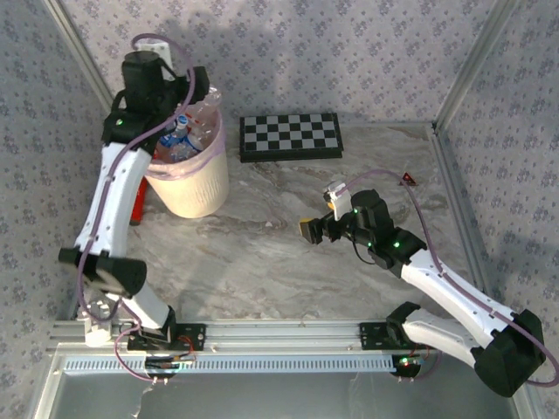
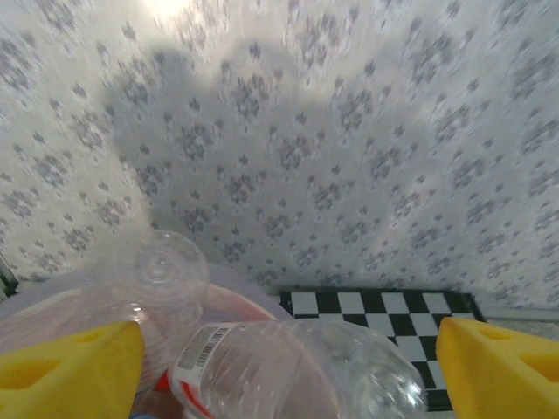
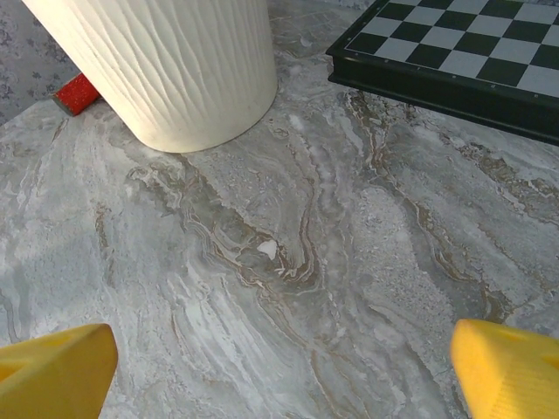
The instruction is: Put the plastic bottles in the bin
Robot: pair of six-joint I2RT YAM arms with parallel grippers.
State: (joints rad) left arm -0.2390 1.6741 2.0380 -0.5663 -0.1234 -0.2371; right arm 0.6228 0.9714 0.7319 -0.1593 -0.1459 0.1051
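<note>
The cream-white bin (image 1: 190, 188) with its pink bag stands at the back left, with several clear plastic bottles (image 1: 186, 135) piled inside up to the rim. My left gripper (image 1: 197, 90) hangs over the bin's top, open wide. In the left wrist view, its yellow fingers (image 2: 74, 367) stand far apart, with a clear red-labelled bottle (image 2: 297, 371) lying just below and between them, and another bottle (image 2: 159, 269) beside it on the pink bag (image 2: 236, 301). My right gripper (image 1: 321, 209) hovers open over the bare marble (image 3: 279, 262), with nothing between its fingers (image 3: 57, 362). The bin's ribbed wall (image 3: 175, 61) is ahead to its left.
A folded black-and-white chequered board (image 1: 291, 136) lies at the back centre, right of the bin, also visible as the board (image 3: 454, 44). A solid-red cylinder (image 1: 140, 205) lies beside the bin on its left. A small red scrap (image 1: 408, 180) sits at the right. Patterned walls enclose the table.
</note>
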